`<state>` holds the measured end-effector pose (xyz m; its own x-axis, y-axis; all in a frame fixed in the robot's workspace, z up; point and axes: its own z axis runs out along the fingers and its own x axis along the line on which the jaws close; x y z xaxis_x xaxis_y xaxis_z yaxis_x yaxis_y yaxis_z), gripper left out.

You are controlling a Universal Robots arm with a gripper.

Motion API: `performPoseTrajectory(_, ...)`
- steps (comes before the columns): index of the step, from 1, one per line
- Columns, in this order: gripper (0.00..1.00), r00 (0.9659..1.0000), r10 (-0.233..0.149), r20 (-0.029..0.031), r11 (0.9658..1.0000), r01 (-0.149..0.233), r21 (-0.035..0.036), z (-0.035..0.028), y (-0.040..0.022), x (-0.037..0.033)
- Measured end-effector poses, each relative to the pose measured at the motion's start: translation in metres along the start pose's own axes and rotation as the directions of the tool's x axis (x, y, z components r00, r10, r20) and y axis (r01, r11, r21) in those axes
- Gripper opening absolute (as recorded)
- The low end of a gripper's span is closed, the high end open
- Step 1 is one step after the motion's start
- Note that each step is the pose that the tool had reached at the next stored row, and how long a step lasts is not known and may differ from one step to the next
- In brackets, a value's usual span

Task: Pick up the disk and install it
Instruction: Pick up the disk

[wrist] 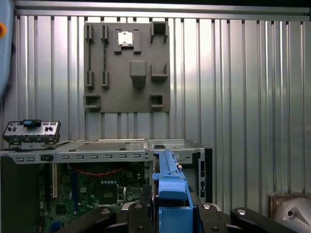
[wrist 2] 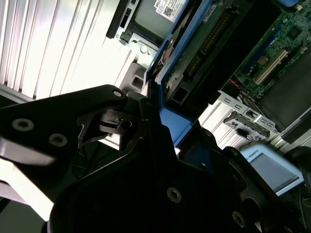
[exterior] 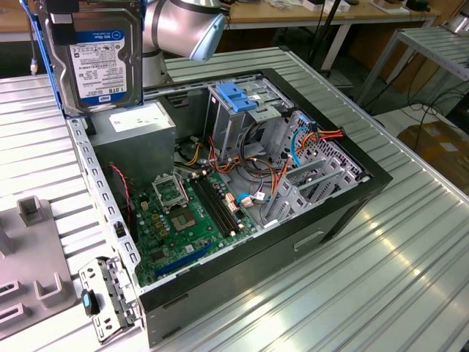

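The disk (exterior: 91,59), dark metal with a white-and-blue label and a blue carrier frame, hangs upright at the exterior view's upper left. It is above the corner of the open computer case (exterior: 352,198), over the grey power supply (exterior: 139,132). My gripper (wrist 2: 167,121) is shut on the disk's blue frame edge; the disk's green circuit-board side (wrist 2: 209,39) shows beyond the black fingers (wrist 2: 146,116). The first wrist view looks along the frame's blue edge (wrist: 167,184) held in the gripper (wrist: 170,216). The grey drive cage (exterior: 245,125) with its blue latch piece (exterior: 238,95) stands inside the case.
The motherboard (exterior: 190,213) lies on the case floor, with orange and red cables (exterior: 293,158) running by the cage. A grey fixture plate (exterior: 29,257) rests on the ribbed table at the exterior view's left. A metal bracket with a blue clip (exterior: 99,301) sits by the case's near corner.
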<state>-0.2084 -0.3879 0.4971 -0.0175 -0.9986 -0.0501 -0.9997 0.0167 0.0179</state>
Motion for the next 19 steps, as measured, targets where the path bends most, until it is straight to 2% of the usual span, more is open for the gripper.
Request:
performPoseTrajectory(7,0.37,1.0,0.0,-0.0001,1.0,0.0,-0.0001,-0.0003,-0.0116,0.0011)
performPoseTrajectory(10,0.37,1.0,0.0,0.0,1.0,0.0,0.0,-0.0005,-0.0138,0.0044)
performPoseTrajectory(14,0.37,1.0,0.0,0.0,1.0,0.0,0.0,-0.0009,-0.0144,0.0154)
performPoseTrajectory(16,0.37,1.0,0.001,0.0,1.0,-0.001,0.0,-0.001,-0.0156,0.0254)
performPoseTrajectory(19,0.37,1.0,0.002,0.0001,1.0,-0.002,0.0002,-0.0001,-0.0174,0.0293)
